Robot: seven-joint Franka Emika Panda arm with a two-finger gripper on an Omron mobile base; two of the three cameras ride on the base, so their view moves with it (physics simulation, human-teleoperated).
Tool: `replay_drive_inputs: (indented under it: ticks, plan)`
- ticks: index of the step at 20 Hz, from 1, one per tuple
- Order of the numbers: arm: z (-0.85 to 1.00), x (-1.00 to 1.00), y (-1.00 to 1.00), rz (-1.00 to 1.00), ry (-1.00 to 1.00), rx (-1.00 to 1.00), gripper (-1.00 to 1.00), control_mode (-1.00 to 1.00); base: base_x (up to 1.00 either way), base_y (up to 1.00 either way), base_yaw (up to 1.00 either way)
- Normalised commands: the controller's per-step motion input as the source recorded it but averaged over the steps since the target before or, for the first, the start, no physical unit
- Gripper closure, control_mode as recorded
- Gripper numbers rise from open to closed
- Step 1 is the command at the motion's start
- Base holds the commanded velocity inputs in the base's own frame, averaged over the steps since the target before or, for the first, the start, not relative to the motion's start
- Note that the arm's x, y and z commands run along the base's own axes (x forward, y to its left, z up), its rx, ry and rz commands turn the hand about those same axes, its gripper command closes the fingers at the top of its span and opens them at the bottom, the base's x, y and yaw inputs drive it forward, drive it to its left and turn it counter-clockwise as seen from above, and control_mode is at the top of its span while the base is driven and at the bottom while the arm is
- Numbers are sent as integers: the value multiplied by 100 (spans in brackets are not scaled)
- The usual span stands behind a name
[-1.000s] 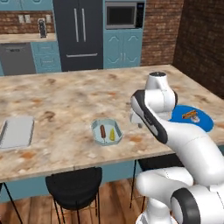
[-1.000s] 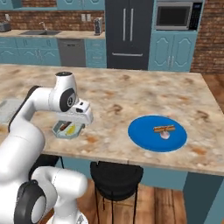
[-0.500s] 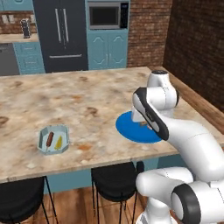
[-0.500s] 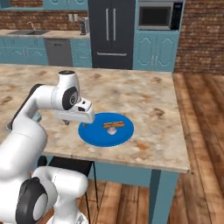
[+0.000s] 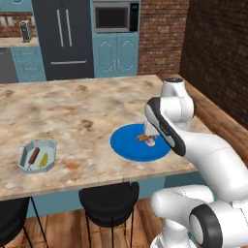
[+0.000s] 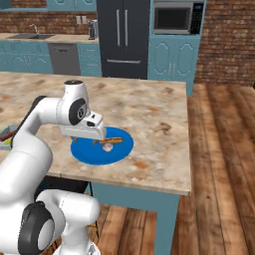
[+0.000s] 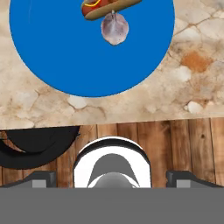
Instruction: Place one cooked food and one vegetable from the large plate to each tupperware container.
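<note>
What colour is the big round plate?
Bright blue; the big flat round plate shows best in the hand view.

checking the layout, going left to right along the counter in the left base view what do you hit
octagonal container with the sausage on a stick then the yellow corn piece inside it → blue plate → hot dog on the plate, at the edge of the white arm

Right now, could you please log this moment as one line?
fingers: open, empty | blue plate: hot dog, garlic bulb | octagonal container: sausage, corn
</note>
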Motion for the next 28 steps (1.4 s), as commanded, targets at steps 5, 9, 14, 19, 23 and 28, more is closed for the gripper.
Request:
replay_drive_inputs:
  ticks: [5, 9, 14, 19, 23, 28]
  plan:
    - [0, 0, 0, 0, 0, 0, -100, 100, 35, -29, 1]
    - [0, 0, 0, 0, 0, 0, -100, 100, 59, 0, 0]
    - [0, 19, 3, 0, 0, 1, -100, -100, 12, 2, 0]
    - [-33, 88, 38, 12, -1, -1, -100, -100, 0, 0, 0]
    - [-80, 96, 22, 12, -15, 0, -100, -100, 0, 0, 0]
    - [-54, 49, -27, 9, 0, 1, -100, -100, 0, 0, 0]
